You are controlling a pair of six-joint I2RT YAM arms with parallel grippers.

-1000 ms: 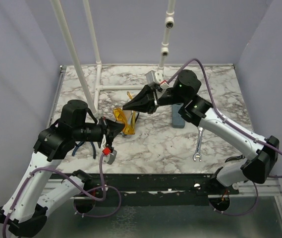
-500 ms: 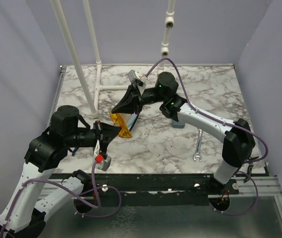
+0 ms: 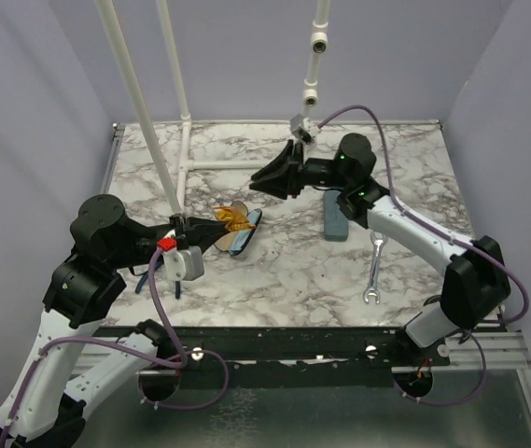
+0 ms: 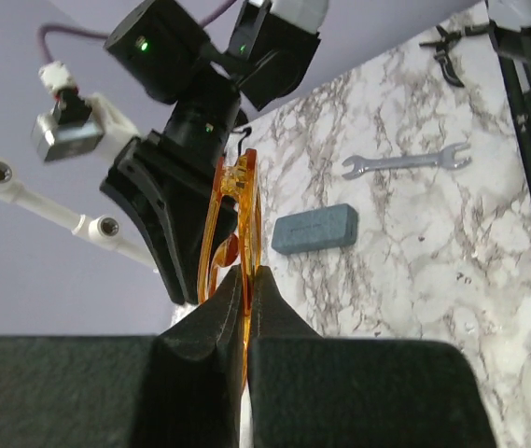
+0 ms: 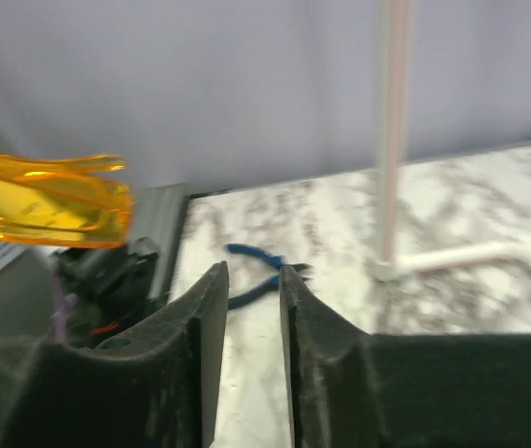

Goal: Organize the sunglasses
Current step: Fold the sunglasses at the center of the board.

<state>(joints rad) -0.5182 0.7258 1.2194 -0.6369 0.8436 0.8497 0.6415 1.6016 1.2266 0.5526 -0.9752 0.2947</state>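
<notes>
left claw (image 4: 246,273): pinching the yellow-orange sunglasses (image 3: 230,218) by the frame, up in the air | where: roughly 9 o'clock of the table (image 3: 405,168) centre, top view | right claw (image 5: 252,273): fingers a bit spread, nothing in there, sitting at 1 o'clock from them | blue-grey case (image 3: 335,217): 3 o'clock of them, apart

Plain lavender walls (image 3: 246,56) are boxing in the table (image 3: 293,271) on three sides. Its white top, veined with grey, is lying under soft, even light. A white pipe frame (image 3: 141,112) is rising from the back left, and a black rail (image 3: 284,341) is running along the near edge.
</notes>
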